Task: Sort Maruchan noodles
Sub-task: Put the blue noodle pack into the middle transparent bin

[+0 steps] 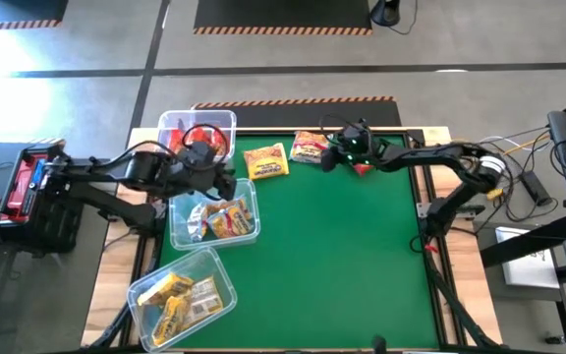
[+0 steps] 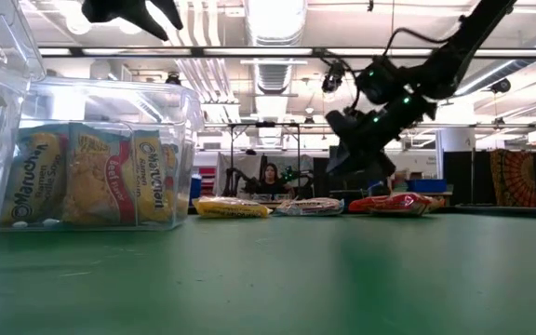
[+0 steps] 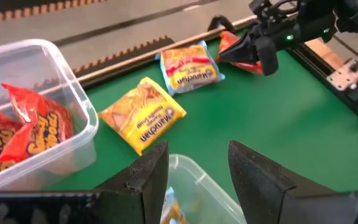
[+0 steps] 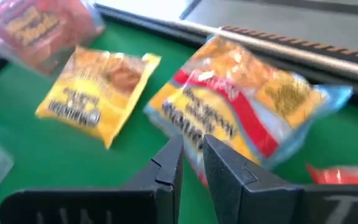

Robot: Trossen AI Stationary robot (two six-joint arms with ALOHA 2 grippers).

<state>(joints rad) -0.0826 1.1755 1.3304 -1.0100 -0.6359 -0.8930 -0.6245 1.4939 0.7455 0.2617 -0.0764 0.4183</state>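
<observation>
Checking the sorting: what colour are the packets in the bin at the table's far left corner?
Red packets, seen best in the left wrist view.

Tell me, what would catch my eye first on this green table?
Probably the bright noodle packets: a yellow packet and an orange-and-blue packet lie loose near the table's far edge, with a red packet under the right gripper. Three clear bins line the left side; the far bin holds red packets, and the left gripper hovers open over the middle bin.
</observation>
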